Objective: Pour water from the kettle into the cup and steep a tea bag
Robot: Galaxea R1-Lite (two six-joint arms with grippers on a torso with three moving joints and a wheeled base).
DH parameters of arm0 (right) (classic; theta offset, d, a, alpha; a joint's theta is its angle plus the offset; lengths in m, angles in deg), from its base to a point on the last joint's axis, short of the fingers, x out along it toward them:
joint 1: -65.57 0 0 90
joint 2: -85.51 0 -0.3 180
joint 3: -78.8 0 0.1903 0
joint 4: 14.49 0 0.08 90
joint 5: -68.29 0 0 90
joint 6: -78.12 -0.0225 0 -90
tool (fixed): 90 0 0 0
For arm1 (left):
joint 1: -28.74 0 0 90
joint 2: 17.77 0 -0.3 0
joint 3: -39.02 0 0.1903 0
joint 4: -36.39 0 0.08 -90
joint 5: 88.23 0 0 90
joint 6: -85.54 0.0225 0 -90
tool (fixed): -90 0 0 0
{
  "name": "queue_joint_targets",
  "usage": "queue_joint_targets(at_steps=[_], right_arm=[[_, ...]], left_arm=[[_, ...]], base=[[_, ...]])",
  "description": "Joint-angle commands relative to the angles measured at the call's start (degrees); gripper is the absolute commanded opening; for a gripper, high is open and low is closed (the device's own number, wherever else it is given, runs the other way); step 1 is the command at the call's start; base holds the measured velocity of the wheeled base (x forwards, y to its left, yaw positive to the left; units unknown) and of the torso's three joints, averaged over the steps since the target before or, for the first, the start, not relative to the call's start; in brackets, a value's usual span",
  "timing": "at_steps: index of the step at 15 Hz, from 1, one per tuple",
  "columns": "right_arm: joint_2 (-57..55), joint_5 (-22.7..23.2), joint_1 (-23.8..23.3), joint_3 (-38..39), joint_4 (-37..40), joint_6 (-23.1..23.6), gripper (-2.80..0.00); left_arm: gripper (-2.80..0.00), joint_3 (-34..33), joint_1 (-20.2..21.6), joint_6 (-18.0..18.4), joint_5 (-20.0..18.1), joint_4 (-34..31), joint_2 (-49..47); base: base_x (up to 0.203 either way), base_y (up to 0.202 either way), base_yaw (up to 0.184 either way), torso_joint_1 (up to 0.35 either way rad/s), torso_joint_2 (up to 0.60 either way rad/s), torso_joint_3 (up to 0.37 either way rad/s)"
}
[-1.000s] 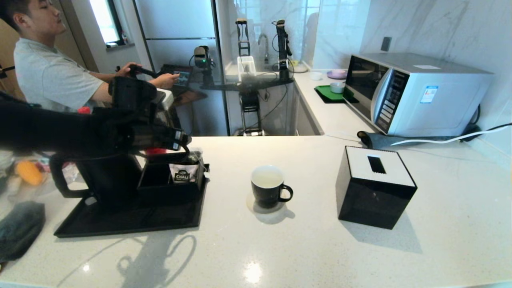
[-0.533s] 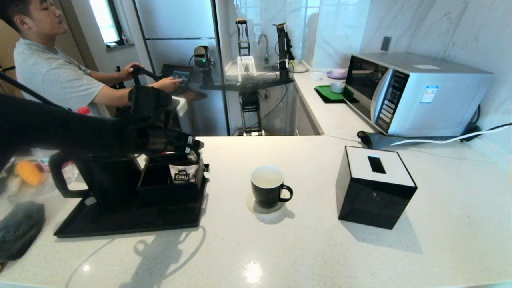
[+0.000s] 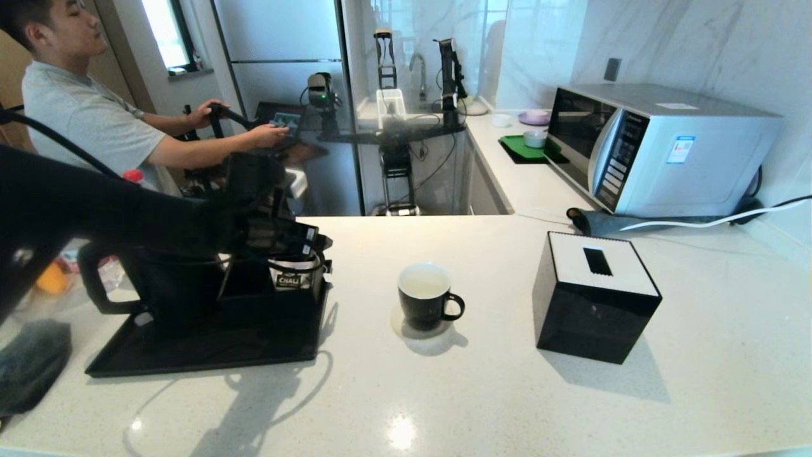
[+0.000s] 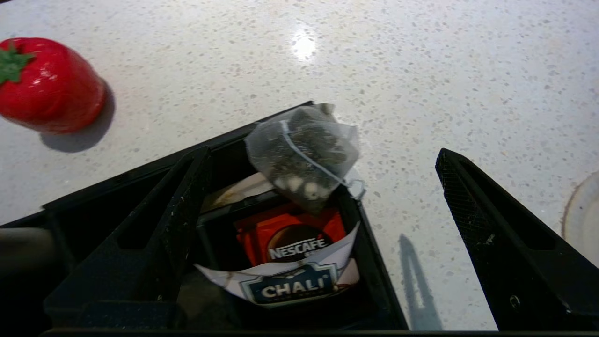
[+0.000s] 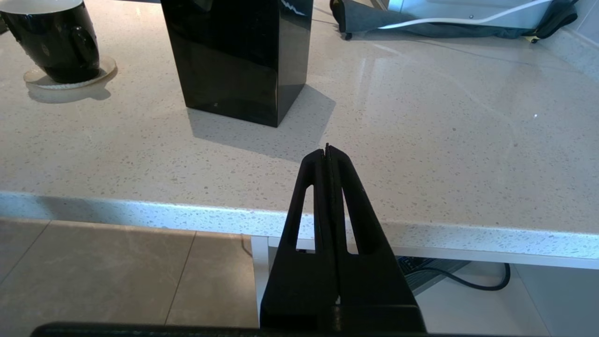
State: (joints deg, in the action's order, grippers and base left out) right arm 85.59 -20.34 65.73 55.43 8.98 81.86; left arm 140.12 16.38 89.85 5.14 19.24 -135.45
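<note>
At the left of the head view, the kettle (image 3: 166,285) is seen standing on a black tray (image 3: 190,355), its loop handle turned toward the frame's left edge. Just right of it, the compartment box (image 3: 269,295) is set on the same tray, and the left gripper (image 3: 304,247) is held over that box with its fingers (image 4: 510,248) spread wide and nothing grasped. In the left wrist view, the tea bag (image 4: 304,157) is shown resting on the box's far corner, above an orange Nescafe sachet (image 4: 292,236) and a white CHALI sachet (image 4: 292,283). A red strawberry-shaped object (image 4: 49,84) lies on the counter at upper left. Toward the centre of the head view, the cup (image 3: 426,295) sits on a coaster (image 3: 406,330). Further right stands the tissue box (image 3: 596,295). The right gripper (image 5: 327,152) is parked by the counter's near edge, fingers pressed together on nothing.
</note>
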Motion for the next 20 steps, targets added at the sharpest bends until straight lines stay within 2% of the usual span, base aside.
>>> queue_joint_targets(at_steps=[1,8,19,20], right_arm=[[-0.07,0.03,0.02,0.0,-0.01,0.04,-2.8],[-0.07,0.03,0.02,0.0,-0.01,0.04,-2.8],[-0.07,0.03,0.02,0.0,-0.01,0.04,-2.8],[-0.07,0.03,0.02,0.0,-0.01,0.04,-2.8]], left_arm=[[0.0,0.23,-0.56,-0.01,-0.29,0.2,-1.13],[0.0,4.21,-0.21,0.08,0.32,2.04,-4.36],[0.0,6.03,-0.13,0.17,0.67,2.96,-6.99],[-2.8,5.94,-0.13,0.17,0.67,3.6,-7.3]], base=[[0.0,0.0,0.0,0.0,0.0,0.0],[0.0,0.0,0.0,0.0,0.0,0.0],[0.0,0.0,0.0,0.0,0.0,0.0],[0.0,0.0,0.0,0.0,0.0,0.0]])
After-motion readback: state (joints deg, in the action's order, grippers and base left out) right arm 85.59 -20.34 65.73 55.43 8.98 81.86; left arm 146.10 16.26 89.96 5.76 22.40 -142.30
